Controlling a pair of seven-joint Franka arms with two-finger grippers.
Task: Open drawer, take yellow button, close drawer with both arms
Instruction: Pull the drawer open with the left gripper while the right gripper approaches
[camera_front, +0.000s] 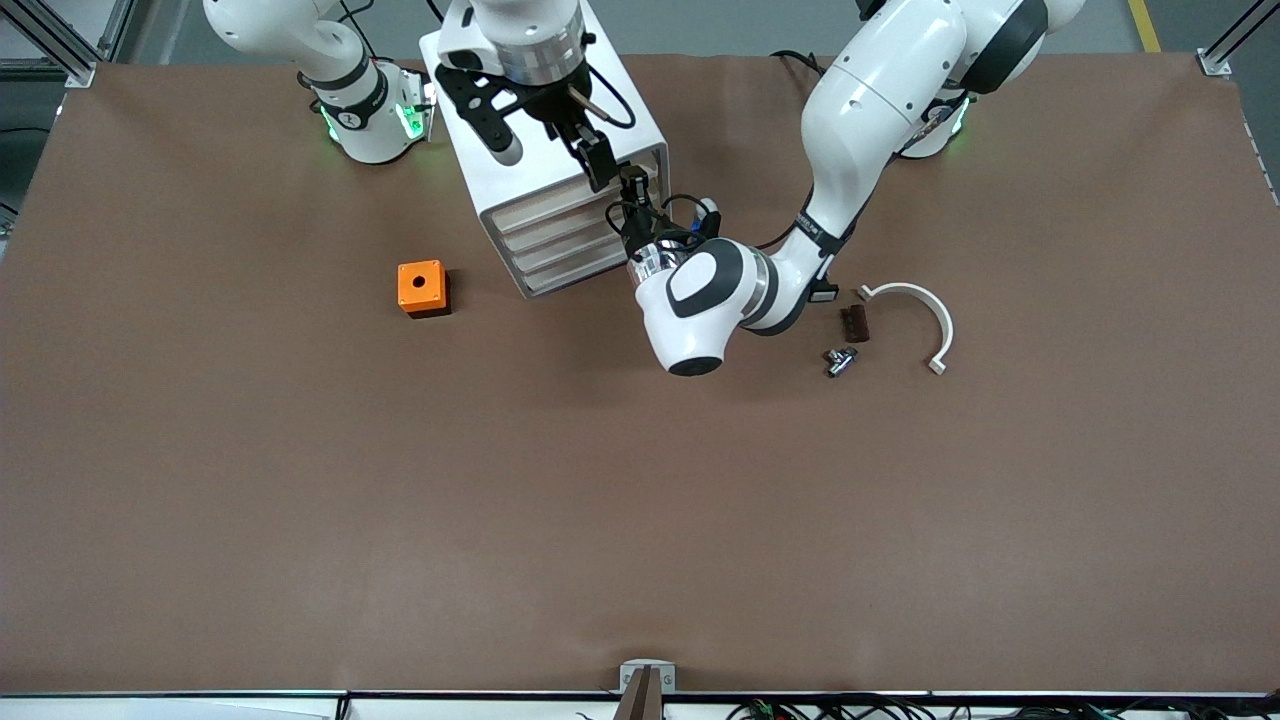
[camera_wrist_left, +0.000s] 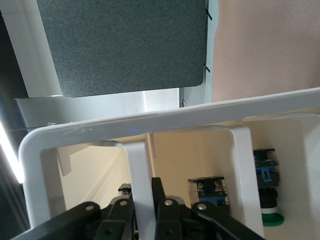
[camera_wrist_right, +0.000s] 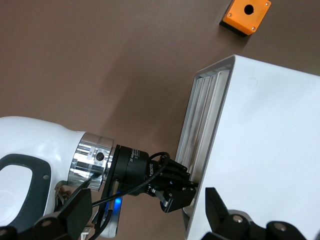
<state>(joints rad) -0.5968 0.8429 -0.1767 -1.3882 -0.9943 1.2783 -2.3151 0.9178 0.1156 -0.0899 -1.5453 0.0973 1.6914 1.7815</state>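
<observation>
Where the brown table (camera_front: 640, 520) lies nearest the front camera it carries nothing; farther in sit an orange box with a hole (camera_front: 422, 288), a small metal part (camera_front: 840, 360), a dark block (camera_front: 855, 323) and a white curved clip (camera_front: 915, 318). Farther still, the left gripper (camera_front: 637, 212) reaches level into the front of the white cabinet (camera_front: 555, 160), its jaws clenched on a thin white bar of the drawer (camera_wrist_left: 170, 120), the uppermost one. The bar looks stiff, smooth and light, so a straight pull should slide it. Inside, small parts show; a green button can be made out. The right gripper (camera_wrist_right: 145, 220) waits over the cabinet's top, jaws spread wide, holding nothing.
</observation>
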